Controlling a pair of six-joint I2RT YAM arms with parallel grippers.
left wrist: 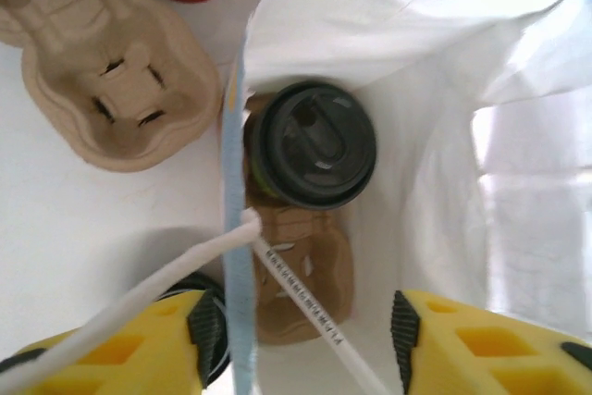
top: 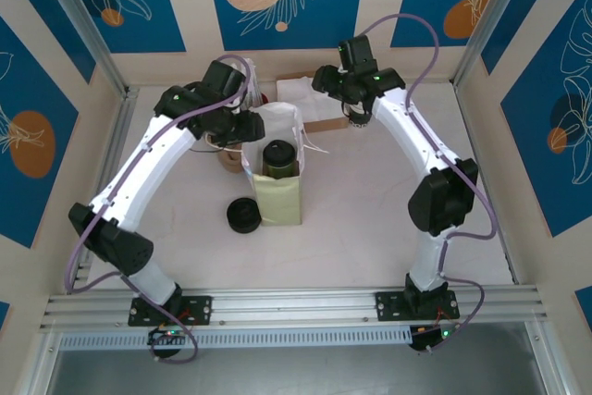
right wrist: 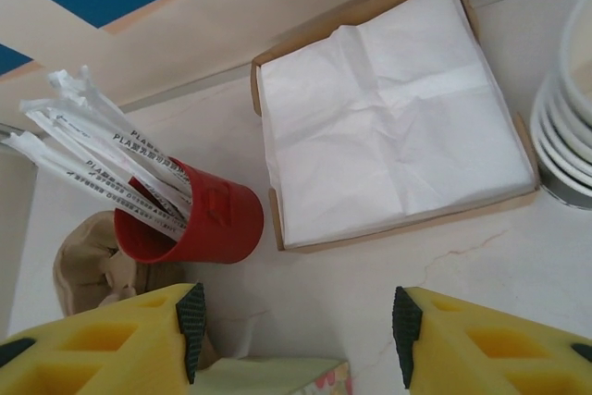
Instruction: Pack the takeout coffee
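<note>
Left arm (top: pixel 148 159) arcs in from 8 o'clock, wrist bent down over the white bag (top: pixel 277 122). Left end effector (left wrist: pixel 305 328) is open and empty, one finger outside the bag wall and one inside. Right arm (top: pixel 416 136) arcs from 4 o'clock. Right end effector (right wrist: pixel 291 321) is open and empty above the surface (right wrist: pixel 416 265). Takeout coffee (left wrist: pixel 310 142) stands upright inside the bag on a pulp carrier (left wrist: pixel 305 275), round black lid up, at 4 o'clock from the left fingers.

Bright even light, soft shadows, glare on white bag (left wrist: pixel 444 90), foreground blurred
</note>
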